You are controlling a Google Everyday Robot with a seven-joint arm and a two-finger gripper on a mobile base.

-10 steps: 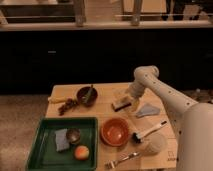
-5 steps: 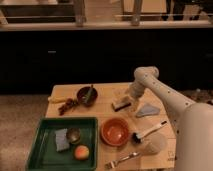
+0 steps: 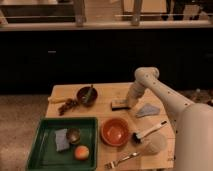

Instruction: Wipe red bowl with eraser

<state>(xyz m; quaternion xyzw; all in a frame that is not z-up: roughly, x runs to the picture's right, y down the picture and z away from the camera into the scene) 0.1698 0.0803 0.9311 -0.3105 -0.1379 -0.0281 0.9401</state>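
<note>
Wooden table (image 3: pixel 107 95) holds one red bowl (image 3: pixel 115 131) and one eraser (image 3: pixel 118 104). One claw (image 3: pixel 126 103) is at the eraser; I cannot tell if it grips.

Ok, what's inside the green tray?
In the green tray: a grey-blue cloth, a small dark bowl and a round orange item. The bowl's contents are unclear. The gripper is over by the eraser.

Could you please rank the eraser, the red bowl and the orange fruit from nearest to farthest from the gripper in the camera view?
The gripper hangs over the table's far middle.
1. Eraser, right beside it.
2. Red bowl, nearer the front edge.
3. Orange fruit, in the green tray, beyond the bowl.
</note>
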